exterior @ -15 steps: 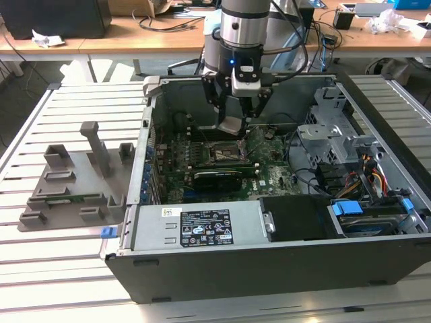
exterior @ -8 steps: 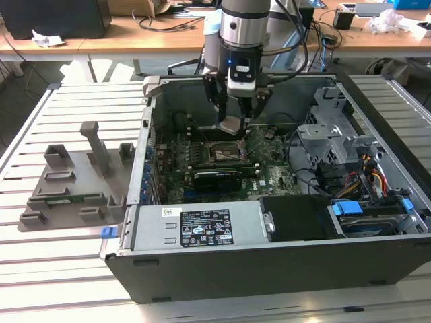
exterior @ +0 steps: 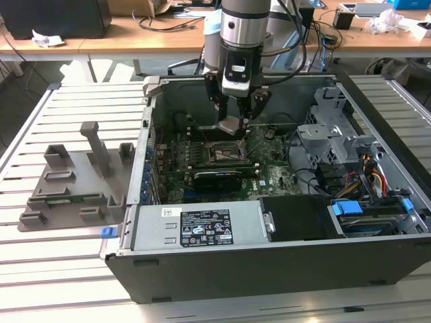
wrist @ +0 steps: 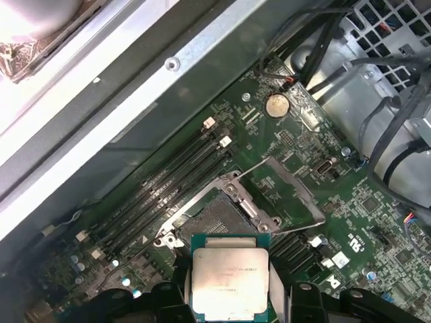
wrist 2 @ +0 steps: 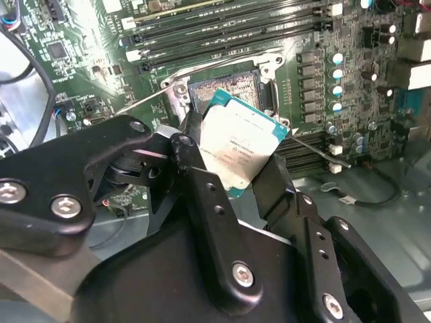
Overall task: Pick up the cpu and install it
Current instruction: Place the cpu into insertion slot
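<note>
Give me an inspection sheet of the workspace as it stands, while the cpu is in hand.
Surface: slatted metal table bearing the open computer case.
Job's things: cpu held over the motherboard close to the open socket, not seated; the socket looks empty, its load plate swung aside.
Clutter: grey fixture tray on the exterior view's left of the case.
Grippers: gripper shut on the cpu.
Cables: black bundle and coloured wires by the drive bays, apart from the socket.
Surroundings: wooden desk behind, with loose cables on it.
</note>
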Tool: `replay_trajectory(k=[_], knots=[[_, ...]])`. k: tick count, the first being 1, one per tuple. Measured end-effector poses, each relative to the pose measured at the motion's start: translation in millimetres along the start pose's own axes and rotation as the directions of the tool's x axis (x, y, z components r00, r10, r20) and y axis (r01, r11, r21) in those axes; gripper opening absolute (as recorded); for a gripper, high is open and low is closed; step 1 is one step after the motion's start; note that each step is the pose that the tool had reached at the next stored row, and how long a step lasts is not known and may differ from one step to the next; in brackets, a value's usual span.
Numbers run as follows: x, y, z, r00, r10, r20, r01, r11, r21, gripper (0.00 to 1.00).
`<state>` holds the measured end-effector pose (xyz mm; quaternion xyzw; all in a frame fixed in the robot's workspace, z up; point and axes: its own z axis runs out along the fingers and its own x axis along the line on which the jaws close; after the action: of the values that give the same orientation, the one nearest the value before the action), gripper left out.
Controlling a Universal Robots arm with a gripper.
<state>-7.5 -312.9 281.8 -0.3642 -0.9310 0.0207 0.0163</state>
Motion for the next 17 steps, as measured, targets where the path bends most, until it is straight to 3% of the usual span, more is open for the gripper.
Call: replay_trajectory(k=[7, 17], knots=[[0.0, 0.0, 0.0, 0.9959, 0.09, -0.0045, -0.09, 0.996, -0.0011, 0.55], [0.0, 0.0, 0.0, 0.9773, 0.212, -0.0094, -0.212, 0.9773, -0.0008, 0.55]])
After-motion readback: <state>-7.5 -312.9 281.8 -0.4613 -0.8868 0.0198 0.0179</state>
